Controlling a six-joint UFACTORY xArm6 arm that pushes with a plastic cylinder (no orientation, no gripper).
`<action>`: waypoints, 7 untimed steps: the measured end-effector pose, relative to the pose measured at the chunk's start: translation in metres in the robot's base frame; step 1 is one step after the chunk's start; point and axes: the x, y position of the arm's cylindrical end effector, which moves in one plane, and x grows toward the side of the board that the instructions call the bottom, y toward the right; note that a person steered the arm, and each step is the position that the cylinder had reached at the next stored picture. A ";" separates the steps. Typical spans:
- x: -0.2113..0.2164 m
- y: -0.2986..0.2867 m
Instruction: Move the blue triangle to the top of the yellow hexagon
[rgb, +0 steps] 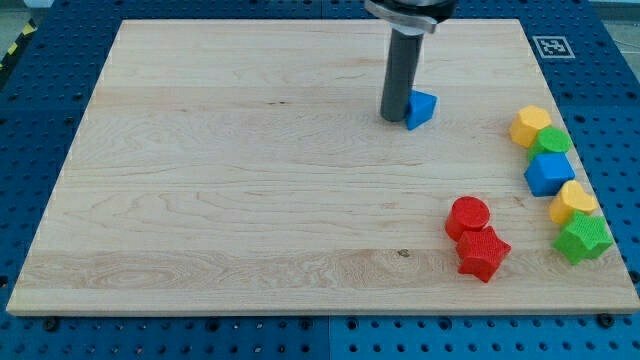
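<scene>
Landmark for all positions: yellow hexagon (530, 125), sitting near the worktop (220, 200) edge on the view's right, upper part of the block column.

Left to right:

- My tip (393, 119): well to the view's left of the hexagon, roughly level w/ it, maybe a touch higher. Rod comes straight down from the view's top. No pincer on this rig, just the bare rod, so nothing to report as apart or clamped.
- Blue triangle (421, 108): touching the tip's right side or as good as; can't see a gap. Lies between tip and hexagon, still well short of it and left of it, not above it.
- Red cylinder (468, 215) and red star (483, 252): below and left of the hexagon, touching each other, out of the push lane.
- Below the hexagon, running down the right edge: green block (553, 141) touching it, shape unclear; then blue cube (548, 173), 2nd yellow block (574, 201), green star (584, 237).

Progress, my judgement: contact made, tip on the correct side for a rightward shove, but the bulk of the travel is left. Triangle needs to go right and slightly up, ending just above the hexagon. Space there looks open, though near the worktop's right rim. Task not done; early-mid stage.
</scene>
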 end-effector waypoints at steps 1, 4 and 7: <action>0.002 0.011; 0.010 0.024; -0.005 0.024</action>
